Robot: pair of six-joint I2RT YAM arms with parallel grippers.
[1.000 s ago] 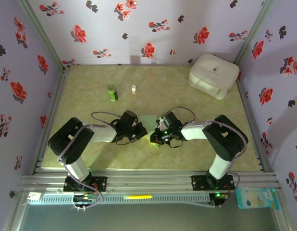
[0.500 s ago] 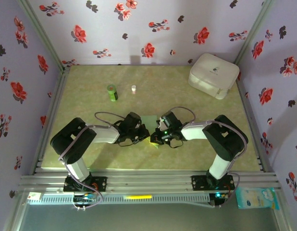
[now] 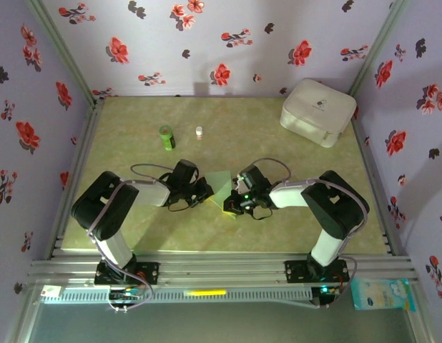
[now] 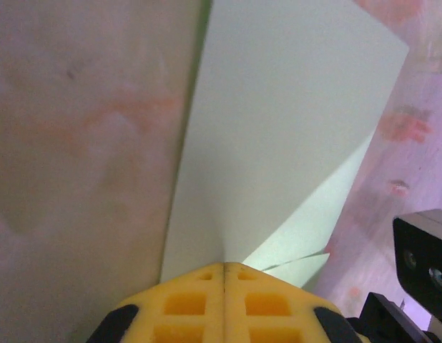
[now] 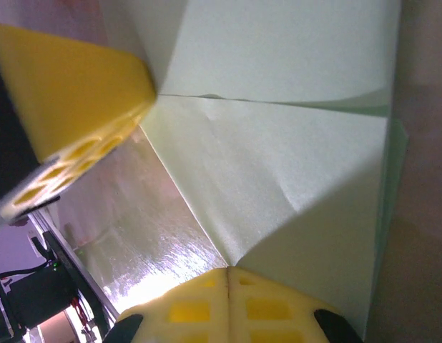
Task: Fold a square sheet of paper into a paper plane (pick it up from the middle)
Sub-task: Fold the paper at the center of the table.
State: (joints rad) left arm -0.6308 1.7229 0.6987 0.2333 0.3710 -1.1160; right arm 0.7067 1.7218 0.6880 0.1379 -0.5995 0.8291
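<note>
Green paper [image 3: 219,187] creased by closed left gripper [image 4: 224,275] and held by closed right gripper [image 5: 228,279]; uneven pressing risks skewed creases.

Pale green square sheet of paper [image 3: 221,187] — creased, part-folded, mid-table.

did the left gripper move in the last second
Yes. The left gripper has pulled back left, toward the bottle's side of the table, baring more paper.

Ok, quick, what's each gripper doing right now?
Left gripper: closed, pressing the crease of the partly folded green paper sheet.
Right gripper: closed, pinching the same sheet.
</note>
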